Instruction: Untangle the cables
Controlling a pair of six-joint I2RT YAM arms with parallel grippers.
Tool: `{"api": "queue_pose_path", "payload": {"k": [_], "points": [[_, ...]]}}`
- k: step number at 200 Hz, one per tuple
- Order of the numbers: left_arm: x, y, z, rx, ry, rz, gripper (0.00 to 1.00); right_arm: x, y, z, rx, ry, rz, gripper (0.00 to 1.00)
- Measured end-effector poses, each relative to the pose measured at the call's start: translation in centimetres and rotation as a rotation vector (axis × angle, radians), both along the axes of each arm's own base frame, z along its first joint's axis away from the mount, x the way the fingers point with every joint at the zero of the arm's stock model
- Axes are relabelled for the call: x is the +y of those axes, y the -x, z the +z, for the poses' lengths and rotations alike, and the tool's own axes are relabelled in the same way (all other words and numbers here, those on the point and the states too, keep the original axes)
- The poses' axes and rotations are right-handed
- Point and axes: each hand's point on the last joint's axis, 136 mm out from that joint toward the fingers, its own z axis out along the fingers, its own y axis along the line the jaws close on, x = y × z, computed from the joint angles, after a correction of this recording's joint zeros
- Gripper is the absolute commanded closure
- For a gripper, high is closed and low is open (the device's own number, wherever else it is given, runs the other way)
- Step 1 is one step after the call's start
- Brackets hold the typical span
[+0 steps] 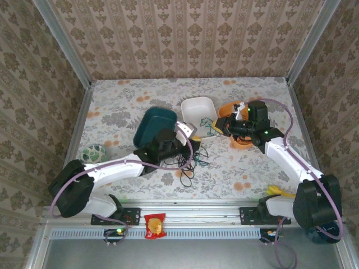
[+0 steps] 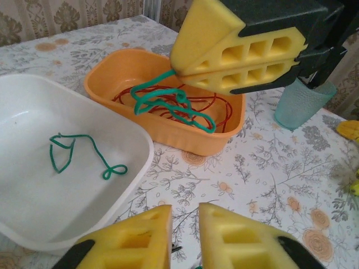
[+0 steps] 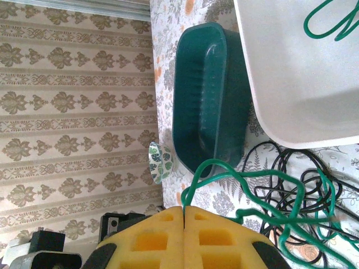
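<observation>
Left wrist view, nearest first: the left fingers stand a little apart over the flowered bench, with a narrow gap between their yellow pads. I cannot tell whether anything lies in that gap. Just ahead of them and to the left sits a white tub, with a green cable lying loose on its floor. Beyond it, just beside its far rim, an orange tub holds a red cable in flat loops. Above that tub the right fingers are pressed together, pinching a second green cable at their tip. It hangs from them in loops over the red cable and the orange tub's near wall. Behind the right fingers stands a pale teal cup.

In the right wrist view the same fingers meet pad to pad, and the second green cable rises from their seam. It arcs away and trails to the right across a tangle of black cables on the bench just ahead. Past the tangle a dark teal tub lies ahead and to the left, with the white tub beside it on the right. A leaf-patterned bowl sits near the teal tub's end.
</observation>
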Motion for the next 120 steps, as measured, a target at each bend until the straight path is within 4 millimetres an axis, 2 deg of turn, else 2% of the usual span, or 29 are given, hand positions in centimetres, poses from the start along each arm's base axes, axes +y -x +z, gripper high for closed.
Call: {"api": "queue_pose_path", "payload": {"k": [33,64,70,120], "points": [[-0.2,-1.5,-0.5,0.004,-0.014,0.008,0.58,0.4,0.6,0.0,0.015,-0.018,0.039,1.00],[0.0,-3.4,0.1,-0.014,-0.006,0.025,0.54,0.8,1.3,0.0,0.027,-0.033,0.079,1.00],[-0.1,-3.6,0.3,-0.016,-0.004,0.022,0.50,0.9,1.4,0.0,0.029,-0.035,0.085,1.00],[-1.6,-3.1,1.5,-0.032,0.021,-0.078,0.47,1.1,2.0,-0.1,0.036,-0.040,0.117,1.00]]}}
